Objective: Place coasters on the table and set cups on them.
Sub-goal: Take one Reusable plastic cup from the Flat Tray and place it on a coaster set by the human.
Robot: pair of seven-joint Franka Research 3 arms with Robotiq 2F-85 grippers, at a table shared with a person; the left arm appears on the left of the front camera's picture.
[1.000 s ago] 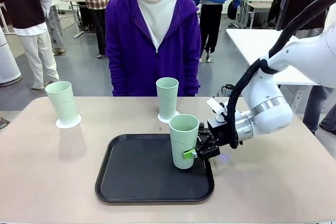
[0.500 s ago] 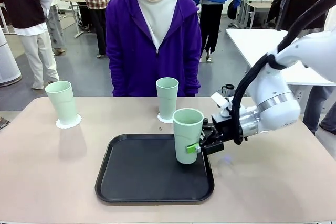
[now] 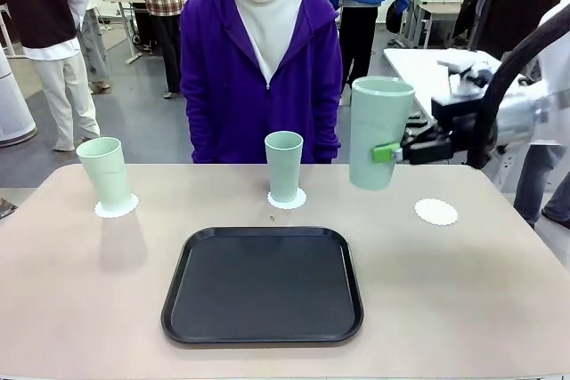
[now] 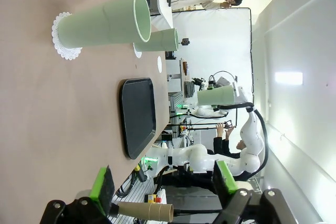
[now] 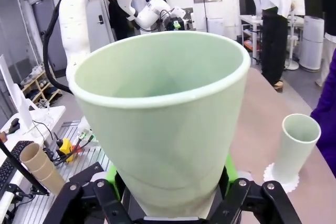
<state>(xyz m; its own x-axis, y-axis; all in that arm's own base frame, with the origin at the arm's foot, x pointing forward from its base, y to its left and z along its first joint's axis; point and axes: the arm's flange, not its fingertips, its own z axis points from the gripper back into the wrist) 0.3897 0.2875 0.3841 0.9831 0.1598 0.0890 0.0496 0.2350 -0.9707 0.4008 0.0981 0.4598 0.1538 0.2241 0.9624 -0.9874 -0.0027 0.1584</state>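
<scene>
Tapered smooth cup (image 3: 381,133) (lacy coaster (image 3: 435,212) below).

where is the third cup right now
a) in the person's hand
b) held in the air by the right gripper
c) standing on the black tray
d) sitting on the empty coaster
b: the right gripper is shut on the third cup, which hangs above the table, left of the empty coaster and clear of the black tray.

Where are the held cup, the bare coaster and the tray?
held cup (image 3: 381,135), front view, middle of its side wall, above the table.
bare coaster (image 3: 435,212), front view, centre of the doily.
tray (image 3: 263,284), front view, bare black floor.
</scene>
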